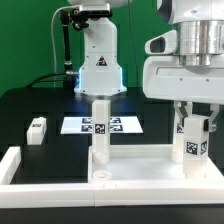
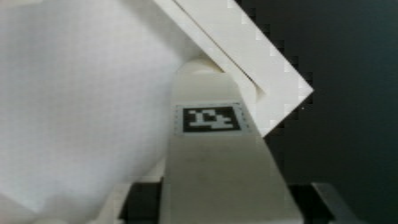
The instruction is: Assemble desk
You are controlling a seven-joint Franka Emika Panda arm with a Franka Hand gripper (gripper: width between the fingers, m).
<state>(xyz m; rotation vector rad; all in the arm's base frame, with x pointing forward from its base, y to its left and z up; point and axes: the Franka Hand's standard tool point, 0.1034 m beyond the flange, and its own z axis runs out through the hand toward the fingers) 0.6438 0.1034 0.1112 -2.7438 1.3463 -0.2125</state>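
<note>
Black table [image 1: 30, 105] holds the white desk top [image 1: 130, 160], two tagged legs [image 1: 100, 128] upright on it; the gripper [image 1: 193, 112] straddles another tagged leg [image 1: 194, 138], grip unclear.

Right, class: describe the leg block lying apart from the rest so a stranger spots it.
Find the black table. At the exterior view's left of the marker board lies one small leg block. Unlike the three upright legs, it lies alone on the dark surface.
</note>
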